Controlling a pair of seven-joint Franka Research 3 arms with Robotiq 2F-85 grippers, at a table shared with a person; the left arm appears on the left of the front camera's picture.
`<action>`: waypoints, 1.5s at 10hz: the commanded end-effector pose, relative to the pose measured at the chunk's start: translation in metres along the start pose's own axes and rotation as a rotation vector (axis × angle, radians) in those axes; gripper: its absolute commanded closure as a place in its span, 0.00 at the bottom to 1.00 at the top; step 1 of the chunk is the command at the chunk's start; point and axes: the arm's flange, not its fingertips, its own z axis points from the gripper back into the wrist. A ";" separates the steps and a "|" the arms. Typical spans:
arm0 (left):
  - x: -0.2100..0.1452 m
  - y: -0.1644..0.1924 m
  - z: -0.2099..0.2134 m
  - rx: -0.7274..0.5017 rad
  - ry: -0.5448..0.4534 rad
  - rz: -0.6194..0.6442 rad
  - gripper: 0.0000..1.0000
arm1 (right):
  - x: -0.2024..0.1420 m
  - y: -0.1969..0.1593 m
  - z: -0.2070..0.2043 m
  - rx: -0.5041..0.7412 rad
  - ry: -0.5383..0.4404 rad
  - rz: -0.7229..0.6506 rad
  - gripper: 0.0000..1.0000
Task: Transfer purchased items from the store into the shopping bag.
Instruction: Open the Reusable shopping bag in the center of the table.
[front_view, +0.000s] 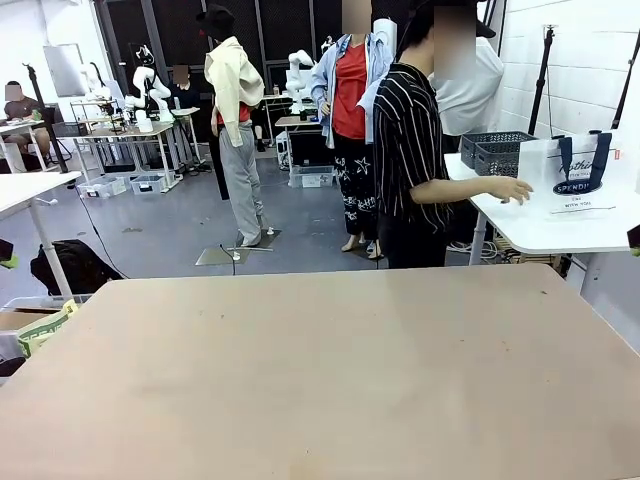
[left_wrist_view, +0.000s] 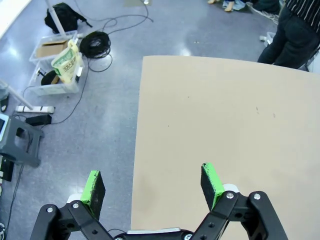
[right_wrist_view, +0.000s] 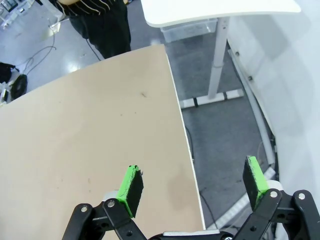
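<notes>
Shopping bag (front_view: 583, 172) print: "SPEND", rest too sm. to read.

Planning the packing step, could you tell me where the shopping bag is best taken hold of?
Probably by its navy strap handles, from above: the bag stands upright on the white side table, and its wide walls offer nothing narrow.

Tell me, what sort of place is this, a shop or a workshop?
Probably a robotics lab or test hall, not a real shop: coiled black cables and clear plastic storage bins lie on the grey floor, and the green-padded black two-finger left tool hangs open by a tan table.
</notes>
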 end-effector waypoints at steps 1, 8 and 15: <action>-0.001 0.002 0.002 0.002 0.009 -0.013 0.00 | -0.002 -0.001 -0.001 0.003 0.012 0.013 0.00; -0.001 0.002 0.002 0.002 0.009 -0.013 0.00 | -0.002 -0.001 -0.001 0.003 0.012 0.013 0.00; -0.001 0.002 0.002 0.002 0.009 -0.013 0.00 | -0.002 -0.001 -0.001 0.003 0.012 0.013 0.00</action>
